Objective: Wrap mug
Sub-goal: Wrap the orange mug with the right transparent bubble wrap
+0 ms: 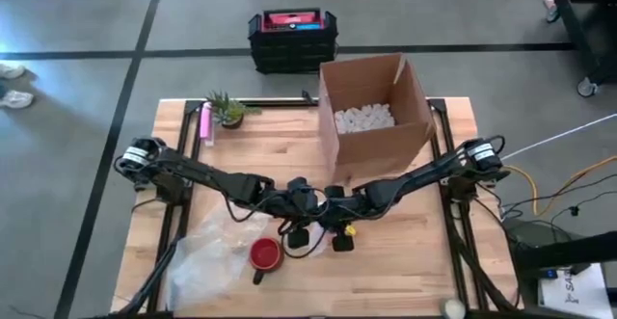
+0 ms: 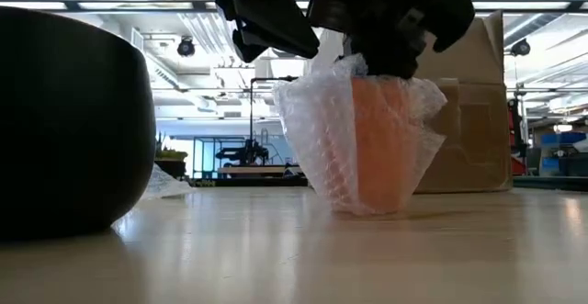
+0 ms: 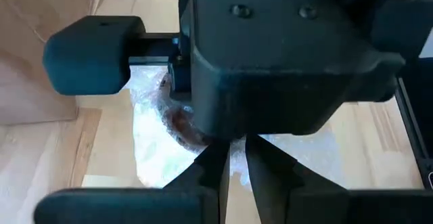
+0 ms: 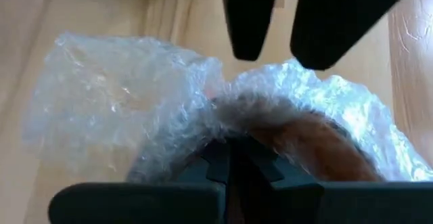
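I see a red mug (image 1: pixel 265 254) unwrapped near the tabletop (image 1: pixel 405 271) front edge. Just behind, a second mug in bubble wrap (image 2: pixel 367 143) sits mid-tabletop; right pincer (image 4: pixel 230 158) pinches its wrap closed. Cardboard box (image 1: pixel 376 117) farthest back.

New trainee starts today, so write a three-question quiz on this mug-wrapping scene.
1. True or false: the cardboard box holds white filler.
2. The mug is: A blue, B red, C green.
3. Fill in: the right claw is shut on ____ above the mug.
Key: 1 true; 2 B; 3 bubble wrap.
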Available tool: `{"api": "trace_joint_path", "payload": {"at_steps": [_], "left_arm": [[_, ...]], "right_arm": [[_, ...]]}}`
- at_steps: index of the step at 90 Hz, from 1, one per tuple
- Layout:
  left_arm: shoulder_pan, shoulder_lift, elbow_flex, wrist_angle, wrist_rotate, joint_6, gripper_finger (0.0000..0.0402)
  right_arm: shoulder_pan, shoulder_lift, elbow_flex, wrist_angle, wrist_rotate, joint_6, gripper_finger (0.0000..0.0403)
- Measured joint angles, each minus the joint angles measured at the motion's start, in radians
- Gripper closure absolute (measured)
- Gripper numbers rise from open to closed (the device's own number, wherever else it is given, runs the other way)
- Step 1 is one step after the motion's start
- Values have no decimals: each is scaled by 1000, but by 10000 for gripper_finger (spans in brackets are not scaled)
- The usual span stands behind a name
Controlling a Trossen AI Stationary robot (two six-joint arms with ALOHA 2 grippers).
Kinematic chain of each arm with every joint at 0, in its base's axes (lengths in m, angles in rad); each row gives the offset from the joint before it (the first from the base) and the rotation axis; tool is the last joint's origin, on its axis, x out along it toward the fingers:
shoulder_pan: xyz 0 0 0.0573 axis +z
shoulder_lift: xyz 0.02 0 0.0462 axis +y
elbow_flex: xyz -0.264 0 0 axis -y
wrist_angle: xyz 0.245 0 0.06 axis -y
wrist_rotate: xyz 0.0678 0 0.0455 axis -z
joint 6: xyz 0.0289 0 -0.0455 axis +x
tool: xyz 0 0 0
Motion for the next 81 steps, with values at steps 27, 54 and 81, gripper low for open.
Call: {"api": "trace_joint_path", "payload": {"at_steps": [27,54,81], "left_arm": [[0,0,0,1,0,0,365],[0,0,0,5,0,-4,365],[0,0,0,3,0,-4,365]], "right_arm": [[0,-95,29,-62,-3,-9,403],[0,-193,108,-200,30,-14,403],[0,-154,114,-356,80,43,403]]}}
